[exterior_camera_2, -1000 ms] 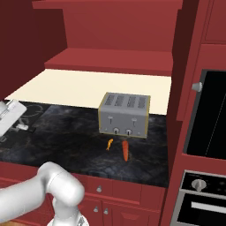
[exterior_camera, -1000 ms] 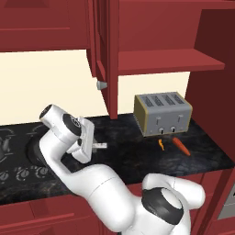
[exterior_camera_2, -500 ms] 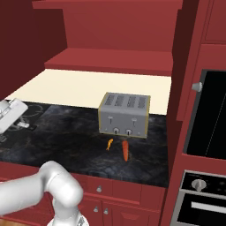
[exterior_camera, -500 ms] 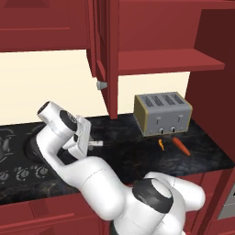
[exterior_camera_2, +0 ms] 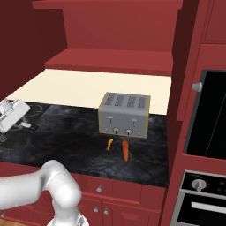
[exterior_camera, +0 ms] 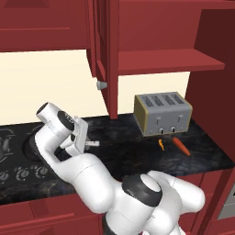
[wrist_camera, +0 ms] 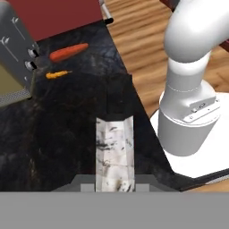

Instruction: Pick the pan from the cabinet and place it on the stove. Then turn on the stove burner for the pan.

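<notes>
Pan: on stove, 9 o'clock of toaster. Claw clamped on handle; release + burner knob left. Cabinet door open.

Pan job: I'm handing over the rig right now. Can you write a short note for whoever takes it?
Pincer: shut on the pan's handle.
Pan: out of the cabinet, low over the stove. I cannot tell if it rests flat.
Done: pan picked from the cabinet and brought to the stove.
Left: confirm it sits on a burner, release, then turn that burner's knob.
</notes>
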